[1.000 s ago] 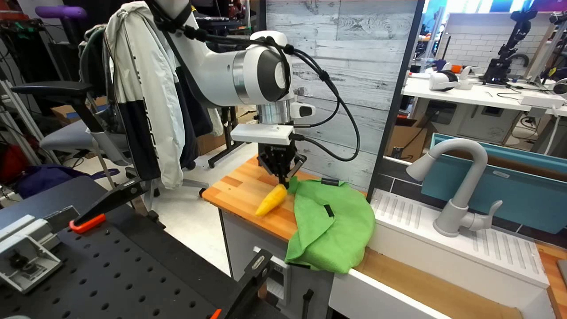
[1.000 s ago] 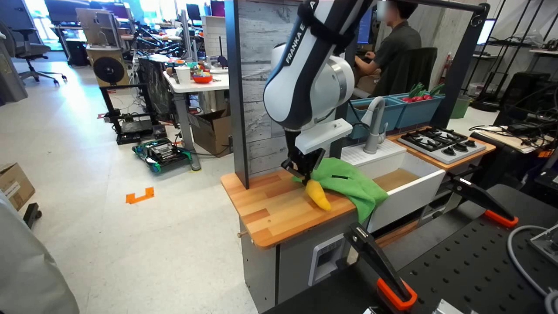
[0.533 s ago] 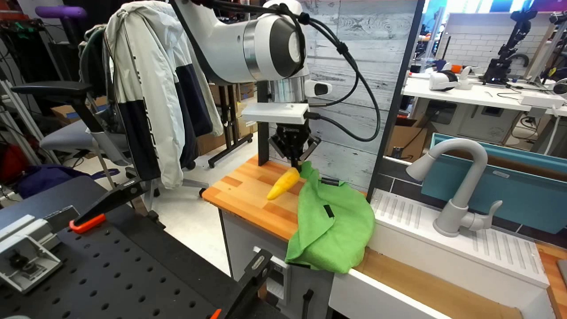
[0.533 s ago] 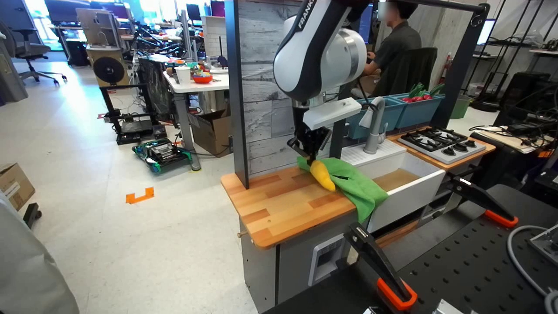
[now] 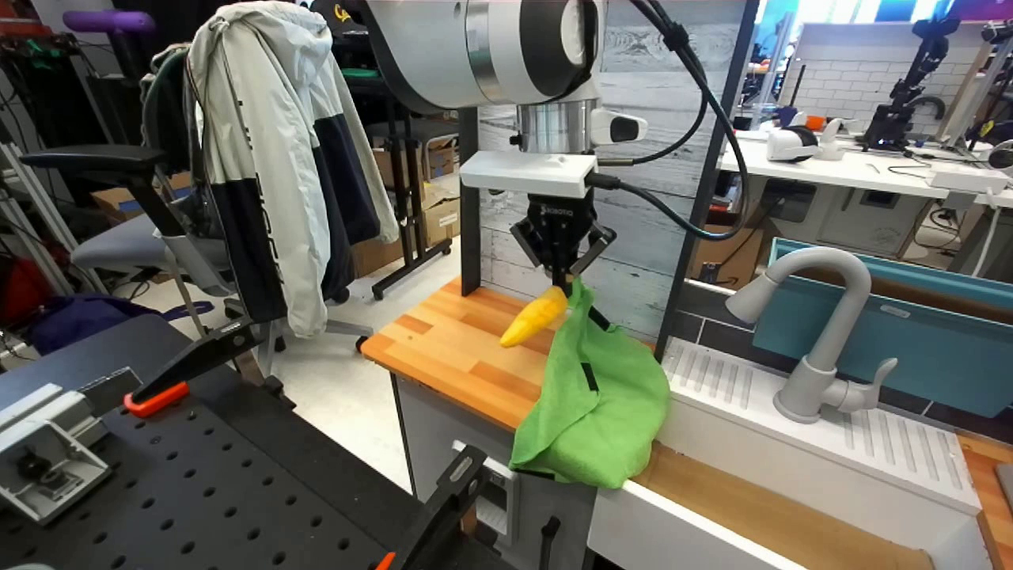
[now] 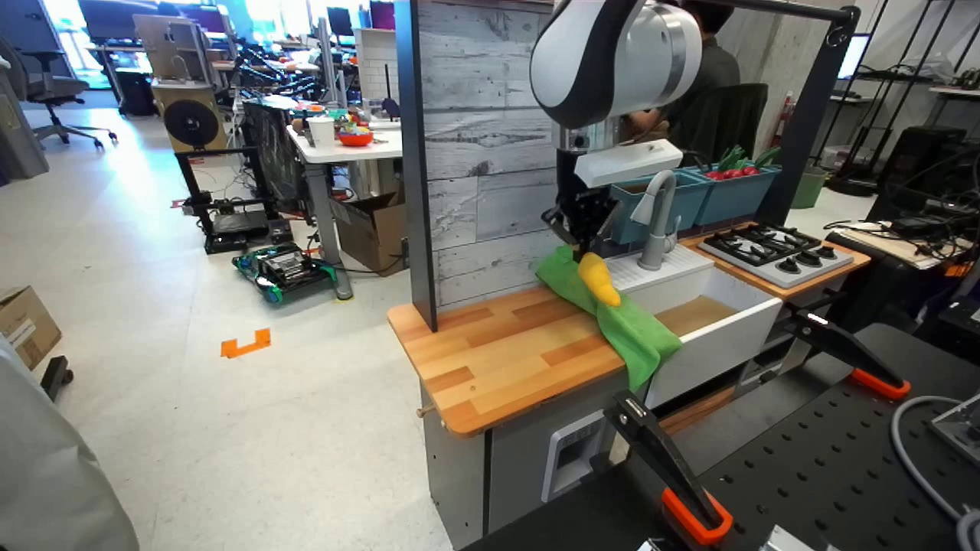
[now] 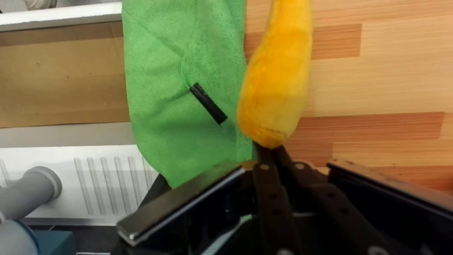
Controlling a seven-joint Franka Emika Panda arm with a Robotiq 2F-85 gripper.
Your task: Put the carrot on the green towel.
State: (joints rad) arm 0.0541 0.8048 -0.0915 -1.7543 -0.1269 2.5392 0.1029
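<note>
A yellow-orange plush carrot point(image 5: 533, 318) hangs from my gripper point(image 5: 562, 285), which is shut on its thick end. In an exterior view the carrot point(image 6: 599, 282) tilts with its narrow end down, in front of the green towel point(image 6: 639, 340). In the wrist view the carrot point(image 7: 276, 81) extends from the fingertips and lies over the seam between towel point(image 7: 162, 74) and wood. The towel point(image 5: 589, 419) drapes over the counter edge and sink corner. One towel corner rises beside the fingertips; whether it is pinched with the carrot I cannot tell.
The wooden counter point(image 5: 443, 340) lies under the carrot. A wood-plank wall point(image 6: 490, 138) stands close behind the gripper. A grey faucet point(image 5: 839, 317) and white sink point(image 6: 727, 352) are beside the towel. A stove top point(image 6: 777, 256) and blue planters point(image 5: 910, 348) lie beyond.
My gripper has risen and moved toward the towel and sink side, lifting the carrot off the counter. The towel's rear corner has been drawn up and along with it.
</note>
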